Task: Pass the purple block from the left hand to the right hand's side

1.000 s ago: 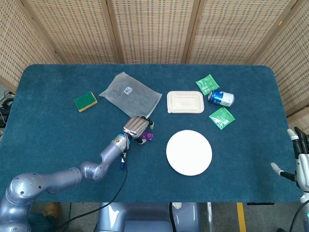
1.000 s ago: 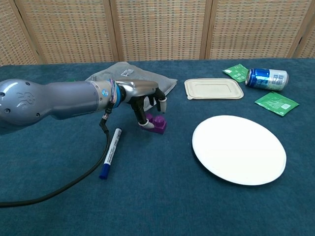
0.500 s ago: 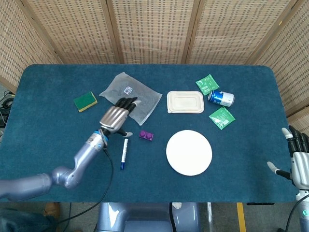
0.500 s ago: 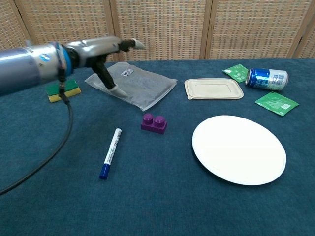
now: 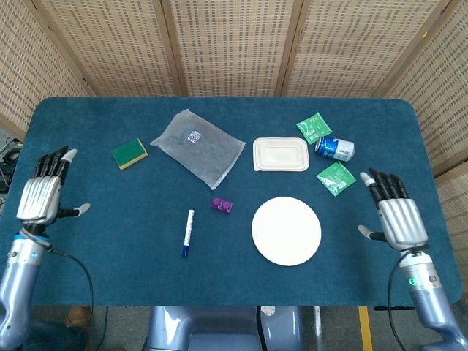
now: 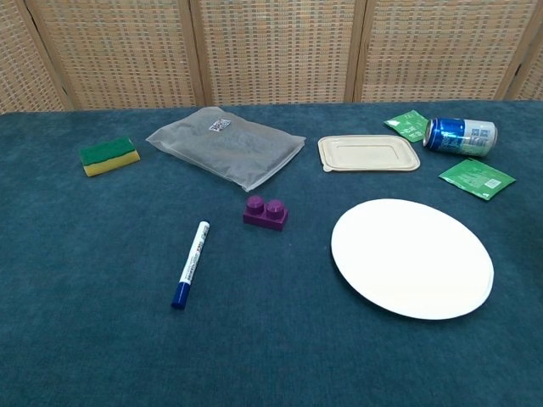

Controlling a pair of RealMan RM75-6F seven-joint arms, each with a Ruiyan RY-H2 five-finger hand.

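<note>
The purple block (image 5: 221, 205) (image 6: 265, 213) lies alone on the blue table, between the marker and the white plate. My left hand (image 5: 42, 193) hovers open at the table's far left edge, fingers spread, far from the block. At the right edge my right hand (image 5: 394, 214) is open too, empty, fingers apart. Neither hand shows in the chest view.
A blue-capped marker (image 5: 187, 232) lies left of the block. A white plate (image 5: 286, 230) sits to its right. Behind are a grey pouch (image 5: 198, 146), a green-yellow sponge (image 5: 129, 153), a lidded tray (image 5: 281, 154), a blue can (image 5: 335, 148) and two green sachets (image 5: 336, 178).
My left hand let go of the purple block and drew back to the far left edge. My right hand moved further into the head view at the right.
</note>
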